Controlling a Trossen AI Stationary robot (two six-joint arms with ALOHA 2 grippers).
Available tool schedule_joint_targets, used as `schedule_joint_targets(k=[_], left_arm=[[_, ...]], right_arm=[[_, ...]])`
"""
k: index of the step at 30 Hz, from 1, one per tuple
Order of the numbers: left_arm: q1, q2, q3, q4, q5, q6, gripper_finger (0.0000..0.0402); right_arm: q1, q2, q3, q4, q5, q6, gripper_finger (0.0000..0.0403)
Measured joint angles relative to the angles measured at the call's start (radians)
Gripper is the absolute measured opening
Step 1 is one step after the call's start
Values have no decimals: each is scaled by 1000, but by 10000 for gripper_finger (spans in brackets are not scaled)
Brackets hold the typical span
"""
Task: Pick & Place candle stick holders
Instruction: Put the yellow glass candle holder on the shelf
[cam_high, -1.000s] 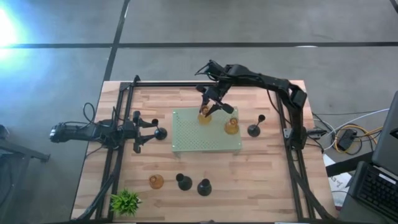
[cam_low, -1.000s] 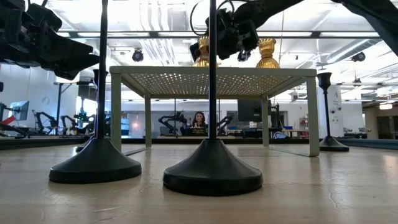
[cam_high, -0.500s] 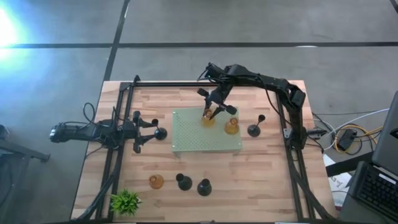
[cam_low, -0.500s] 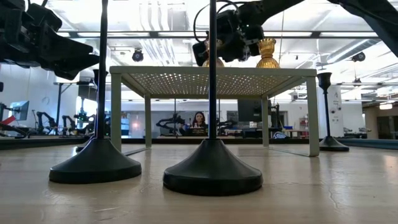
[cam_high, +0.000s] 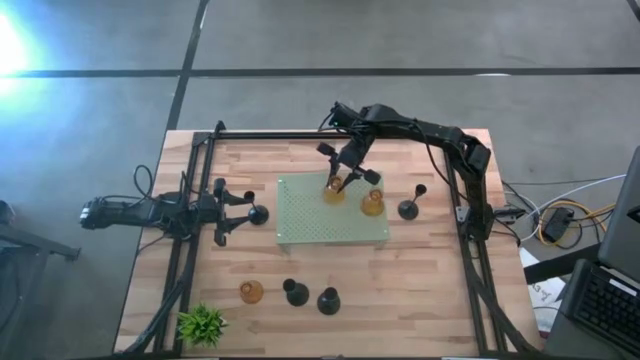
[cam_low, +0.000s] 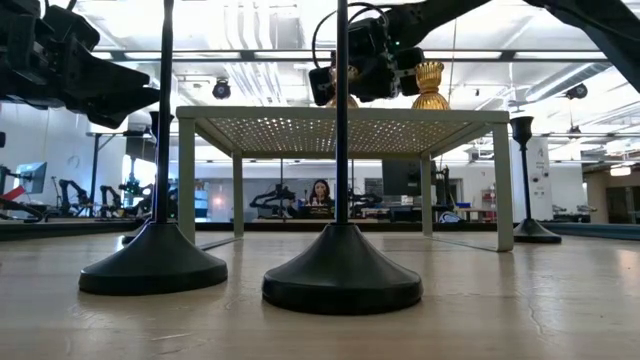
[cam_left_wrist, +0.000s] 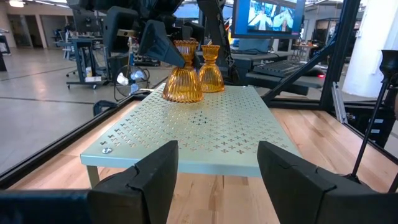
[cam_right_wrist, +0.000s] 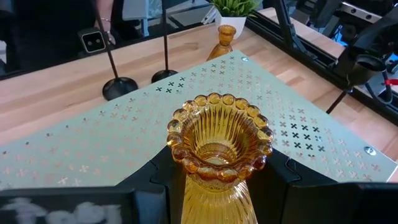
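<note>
My right gripper (cam_high: 343, 182) is shut on an amber candle stick holder (cam_right_wrist: 219, 146) over the far part of the pale green perforated board (cam_high: 320, 225). A second amber holder (cam_high: 372, 203) stands on the board's right side. A black holder (cam_high: 408, 206) stands on its round base right of the board, and another (cam_high: 258, 213) stands just beyond my open left gripper (cam_high: 240, 212) at the table's left. Near the front edge stand a third amber holder (cam_high: 250, 291) and two black ones (cam_high: 295, 293) (cam_high: 328, 300). My right gripper pinches the amber holder's narrow neck (cam_right_wrist: 214, 180), just under its beaded cup, between its two fingers (cam_right_wrist: 163, 177). The fingers slant down from the table's far side. The holder stands upright, and in the left wrist view its ribbed base (cam_left_wrist: 182, 93) seems to rest on the board.
A small green plant (cam_high: 202, 323) sits at the near left corner. Black frame rails (cam_high: 185, 270) run along the table's left, right and far sides. Bare wood lies between the board and the front row of holders.
My right gripper has rolled at the wrist with the amber holder still between its fingers. The holder has shifted slightly toward the table's right and near side over the board. In the low view the gripper now hides most of the holder.
</note>
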Motion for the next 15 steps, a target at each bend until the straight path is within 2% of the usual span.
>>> schedule_joint_targets(k=[15], left_arm=[[0, 0, 0, 0, 0, 0, 225]], right_arm=[[12, 0, -16, 18, -1, 4, 123]])
